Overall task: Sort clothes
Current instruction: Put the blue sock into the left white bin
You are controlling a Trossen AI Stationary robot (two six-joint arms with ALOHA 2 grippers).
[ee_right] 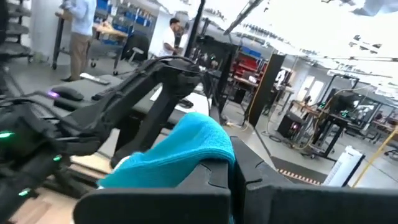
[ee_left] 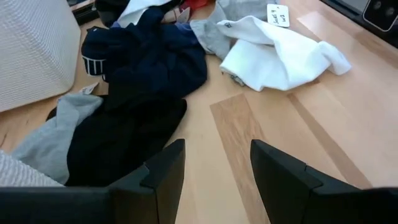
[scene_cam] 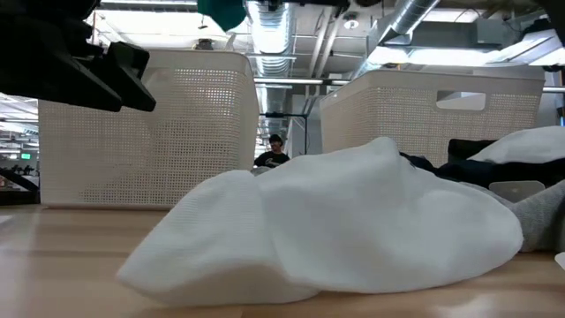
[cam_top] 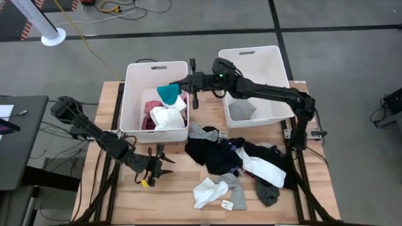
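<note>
Two white bins sit at the back of the desk [cam_top: 125, 201]. The right tool [cam_top: 173, 83] hangs over the left bin [cam_top: 133, 94], clenched on one teal cloth [cam_top: 168, 94]. The left tool [cam_top: 164, 164] hovers over the wood, fingers spread, grasping nothing. The right bin [cam_top: 276, 69] holds one grey piece [cam_top: 240, 110]. The clothes pile [cam_top: 235, 160] lies beside the left tool.

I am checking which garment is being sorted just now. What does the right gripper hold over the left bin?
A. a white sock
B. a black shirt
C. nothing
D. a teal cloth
D: the right gripper is shut on the teal cloth, which hangs over the left bin; the right wrist view shows it pinched too.
</note>
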